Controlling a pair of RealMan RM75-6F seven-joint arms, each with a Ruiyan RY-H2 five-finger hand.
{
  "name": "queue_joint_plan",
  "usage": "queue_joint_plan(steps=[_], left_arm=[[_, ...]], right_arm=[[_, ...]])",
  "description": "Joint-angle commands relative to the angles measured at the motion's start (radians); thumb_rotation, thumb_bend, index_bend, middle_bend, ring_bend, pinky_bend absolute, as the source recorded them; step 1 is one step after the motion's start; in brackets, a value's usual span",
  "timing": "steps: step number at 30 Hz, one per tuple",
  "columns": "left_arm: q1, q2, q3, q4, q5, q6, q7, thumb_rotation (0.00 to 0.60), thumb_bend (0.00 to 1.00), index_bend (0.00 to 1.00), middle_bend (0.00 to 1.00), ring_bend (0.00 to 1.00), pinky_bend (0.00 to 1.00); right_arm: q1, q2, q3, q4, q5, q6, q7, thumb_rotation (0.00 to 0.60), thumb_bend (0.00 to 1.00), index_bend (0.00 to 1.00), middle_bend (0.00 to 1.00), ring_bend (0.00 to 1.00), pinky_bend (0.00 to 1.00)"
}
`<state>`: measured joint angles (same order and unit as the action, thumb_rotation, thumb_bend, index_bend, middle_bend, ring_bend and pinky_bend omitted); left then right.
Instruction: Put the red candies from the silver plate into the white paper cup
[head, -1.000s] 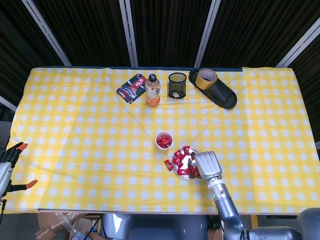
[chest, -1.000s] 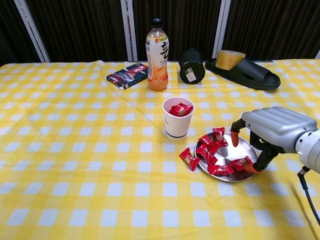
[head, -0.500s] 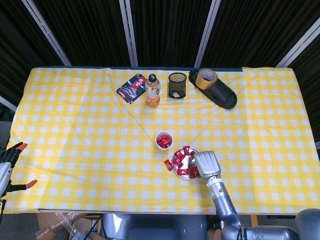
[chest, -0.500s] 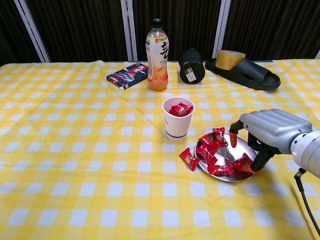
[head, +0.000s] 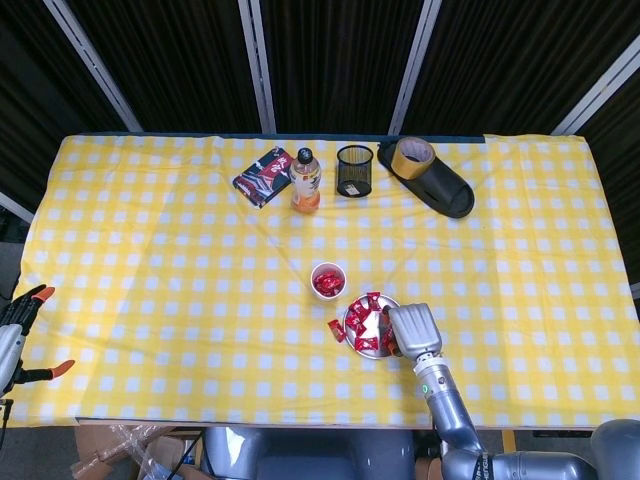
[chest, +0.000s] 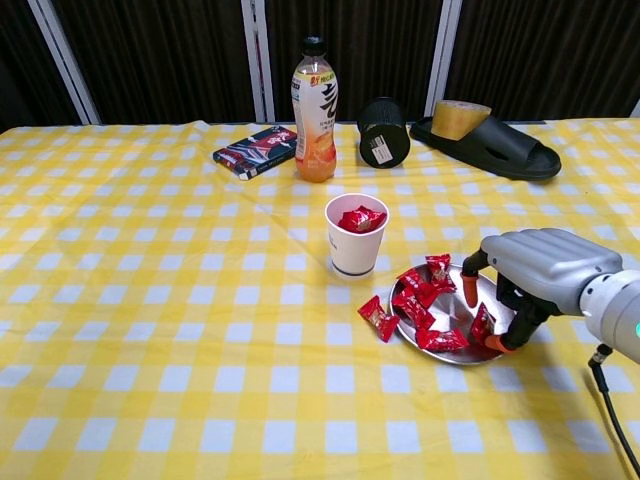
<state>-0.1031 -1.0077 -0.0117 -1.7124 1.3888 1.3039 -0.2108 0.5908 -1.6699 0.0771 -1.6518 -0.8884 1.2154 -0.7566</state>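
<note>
The white paper cup (chest: 355, 237) (head: 327, 281) stands mid-table with red candies inside. Just right of it lies the silver plate (chest: 456, 312) (head: 371, 350) with several red candies. One loose candy (chest: 378, 318) lies on the cloth at the plate's left rim. My right hand (chest: 535, 270) (head: 413, 328) hangs over the plate's right side, fingers pointing down. Between its thumb and a finger it pinches a red candy (chest: 481, 322), which stands on edge on the plate. My left hand (head: 20, 330) is off the table's front left corner, fingers spread and holding nothing.
At the back stand an orange drink bottle (chest: 314, 97), a black mesh pen holder (chest: 383, 131) lying on its side, and a black slipper (chest: 495, 148) with a tape roll (chest: 460, 118) on it. A red-and-black packet (chest: 255, 151) lies left of the bottle.
The right hand's thumb has come down toward the plate. The candy under it, flat before, now stands on edge between thumb and finger. The left hand has not moved.
</note>
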Motion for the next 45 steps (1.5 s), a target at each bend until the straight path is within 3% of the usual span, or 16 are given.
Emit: queue_joint_plan(steps=[1, 8, 21, 27, 34, 45], left_arm=[[0.000, 0.000, 0.000, 0.000, -0.001, -0.001, -0.001, 0.600, 0.02, 0.00, 0.00, 0.00, 0.00], [-0.001, 0.001, -0.001, 0.000, 0.000, -0.002, -0.006, 0.600, 0.02, 0.00, 0.00, 0.00, 0.00], [0.000, 0.002, 0.000, 0.000, 0.001, -0.001, -0.007, 0.600, 0.02, 0.00, 0.00, 0.00, 0.00], [-0.001, 0.002, -0.001, -0.001, 0.001, -0.002, -0.008, 0.600, 0.02, 0.00, 0.00, 0.00, 0.00], [-0.003, 0.002, 0.001, 0.001, 0.005, -0.006, -0.007, 0.600, 0.02, 0.00, 0.00, 0.00, 0.00], [-0.009, 0.005, -0.001, 0.001, -0.008, -0.023, -0.016, 0.600, 0.02, 0.00, 0.00, 0.00, 0.00]], right_arm=[[-0.001, 0.000, 0.000, 0.001, -0.001, -0.001, 0.001, 0.600, 0.31, 0.52, 0.97, 1.00, 0.95], [-0.005, -0.007, -0.005, 0.011, 0.006, -0.012, -0.001, 0.600, 0.42, 0.54, 0.97, 1.00, 0.95], [-0.010, 0.001, -0.001, -0.014, -0.021, -0.003, 0.006, 0.600, 0.48, 0.56, 0.97, 1.00, 0.95], [0.009, 0.061, 0.042, -0.137, -0.078, 0.036, -0.017, 0.600, 0.48, 0.56, 0.97, 1.00, 0.95], [0.052, 0.096, 0.115, -0.224, -0.054, 0.036, -0.049, 0.600, 0.48, 0.56, 0.97, 1.00, 0.95], [0.138, 0.051, 0.186, -0.173, 0.036, -0.009, -0.065, 0.600, 0.48, 0.56, 0.97, 1.00, 0.95]])
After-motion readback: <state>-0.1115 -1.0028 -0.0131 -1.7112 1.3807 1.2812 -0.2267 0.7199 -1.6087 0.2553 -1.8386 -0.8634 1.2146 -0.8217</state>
